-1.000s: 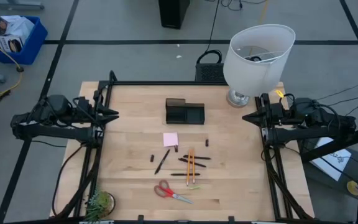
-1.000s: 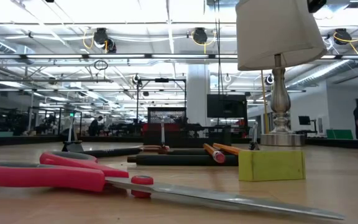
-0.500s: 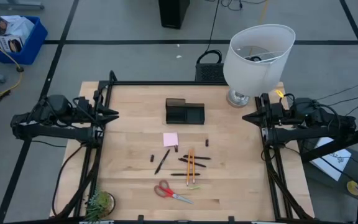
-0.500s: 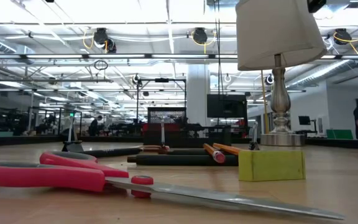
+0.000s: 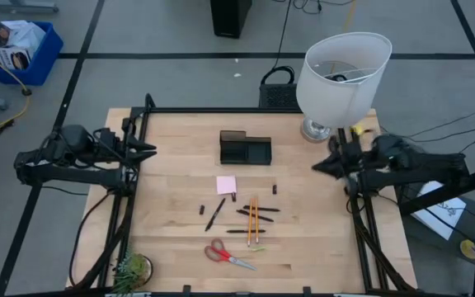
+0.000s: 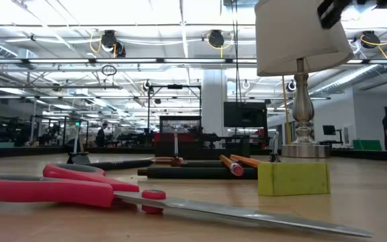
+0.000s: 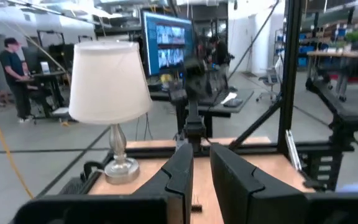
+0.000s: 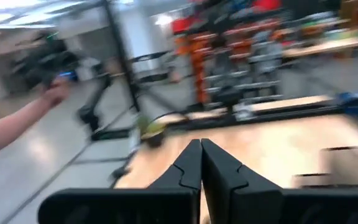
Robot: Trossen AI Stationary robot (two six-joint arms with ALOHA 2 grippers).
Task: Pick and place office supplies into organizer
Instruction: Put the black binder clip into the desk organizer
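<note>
Right gripper [image 5: 318, 167], fingers pressed together and empty, sits nearer the pencils [image 5: 253, 221] than the narrowly parted left gripper [image 5: 150, 150]; they lie inward and nearward of it, long axis front-to-back.

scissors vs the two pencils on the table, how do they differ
The scissors have red handles and metal blades; the pencils are orange-yellow sticks. The scissors lie angled along the table's near edge; the pencils lie side by side, pointing toward the organizer, and sit closer to it. Both lie flat, untouched, outside the organizer.
</note>
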